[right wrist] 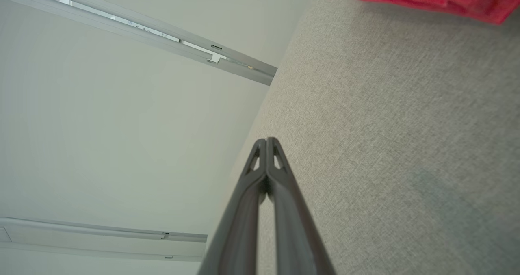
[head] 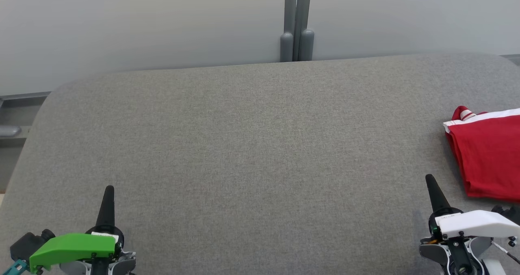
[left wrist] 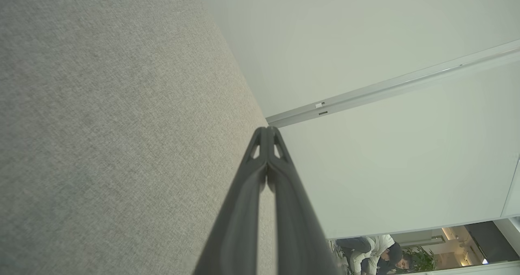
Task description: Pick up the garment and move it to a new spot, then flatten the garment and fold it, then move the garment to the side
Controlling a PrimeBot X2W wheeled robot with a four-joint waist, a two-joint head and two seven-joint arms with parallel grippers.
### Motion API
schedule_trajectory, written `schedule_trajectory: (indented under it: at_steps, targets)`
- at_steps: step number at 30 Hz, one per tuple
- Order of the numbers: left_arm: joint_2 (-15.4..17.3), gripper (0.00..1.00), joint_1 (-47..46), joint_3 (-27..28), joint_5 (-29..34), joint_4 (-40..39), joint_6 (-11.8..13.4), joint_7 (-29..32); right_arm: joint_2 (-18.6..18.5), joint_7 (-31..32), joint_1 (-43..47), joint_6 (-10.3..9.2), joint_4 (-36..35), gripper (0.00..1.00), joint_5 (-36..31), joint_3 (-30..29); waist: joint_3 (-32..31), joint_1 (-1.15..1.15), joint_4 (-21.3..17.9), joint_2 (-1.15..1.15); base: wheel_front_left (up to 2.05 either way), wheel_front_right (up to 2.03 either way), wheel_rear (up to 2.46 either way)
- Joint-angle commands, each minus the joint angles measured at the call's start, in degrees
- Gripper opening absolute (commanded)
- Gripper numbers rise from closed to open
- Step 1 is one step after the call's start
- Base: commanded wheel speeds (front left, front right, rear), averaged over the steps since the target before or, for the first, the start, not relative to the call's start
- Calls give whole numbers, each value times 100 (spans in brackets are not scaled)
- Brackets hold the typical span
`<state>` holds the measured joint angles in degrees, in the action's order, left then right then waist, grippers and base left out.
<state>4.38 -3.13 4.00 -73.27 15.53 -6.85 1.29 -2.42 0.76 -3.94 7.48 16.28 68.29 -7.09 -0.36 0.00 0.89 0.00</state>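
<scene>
Both pressed together: my left tool (head: pixel 109 189) and right tool (head: pixel 430 178).
Folded red garment (head: pixel 487 153) lies on the table (head: pixel 260 145), near my right tool, ahead and to its right.

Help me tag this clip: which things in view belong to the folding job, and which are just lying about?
Job: table; garment, folded at its right edge; left gripper and right gripper, both shut, empty.
Just there: posts behind the table; wall rail; person and plant far off.
</scene>
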Motion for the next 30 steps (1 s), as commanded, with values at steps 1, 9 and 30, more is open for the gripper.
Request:
schedule_trajectory:
  at_steps: [1,9,30]
  targets:
    - [-9,0,-153,52,-177,-47,-28,34,-37,43,-130,3,-75,0,180,0,2,0,-3,0,0,0,0]
    - [-42,0,-204,92,-527,-52,-35,143,-41,149,-150,3,-108,0,626,8,11,0,-17,0,0,0,0]
    - [-99,0,-334,186,-1298,-67,-64,382,-53,382,-214,3,-187,0,1629,26,33,0,-55,0,0,0,0]
